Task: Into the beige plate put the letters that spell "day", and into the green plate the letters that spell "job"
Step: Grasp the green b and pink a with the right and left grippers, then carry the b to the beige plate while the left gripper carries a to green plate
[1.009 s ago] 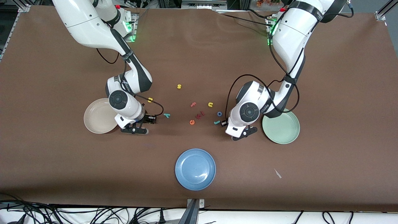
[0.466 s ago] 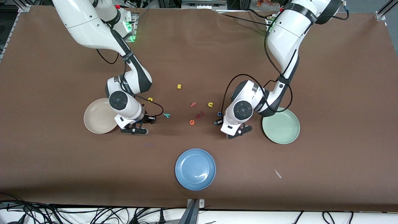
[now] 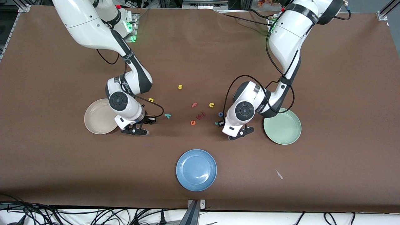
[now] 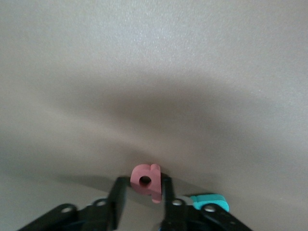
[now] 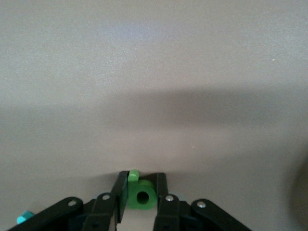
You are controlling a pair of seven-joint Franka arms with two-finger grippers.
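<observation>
My right gripper (image 5: 141, 177) is shut on the green d (image 5: 142, 196), its fingers pressed on both sides. It is low at the table beside the beige plate (image 3: 97, 120). My left gripper (image 4: 143, 182) is closing on the red-pink b (image 4: 145, 179), close beside the green plate (image 3: 282, 128). The teal j (image 3: 217, 123) and blue o (image 3: 220, 114) lie right by the left hand (image 3: 238, 132). On the cloth near the right hand (image 3: 135, 131) lie the teal y (image 3: 167, 116) and the yellow round-bowled letter (image 3: 151, 100). Both plates hold nothing.
A blue plate (image 3: 196, 169) sits nearest the front camera. Loose letters lie mid-table: yellow s (image 3: 180, 87), yellow u (image 3: 211, 105), pink f (image 3: 194, 105), orange e (image 3: 192, 122), a red piece (image 3: 200, 116). A small scrap (image 3: 279, 174) lies toward the left arm's end.
The left hand shifted toward the letters and away from the green plate, then its fingers began closing on the b. The right gripper closed on the d without moving.
</observation>
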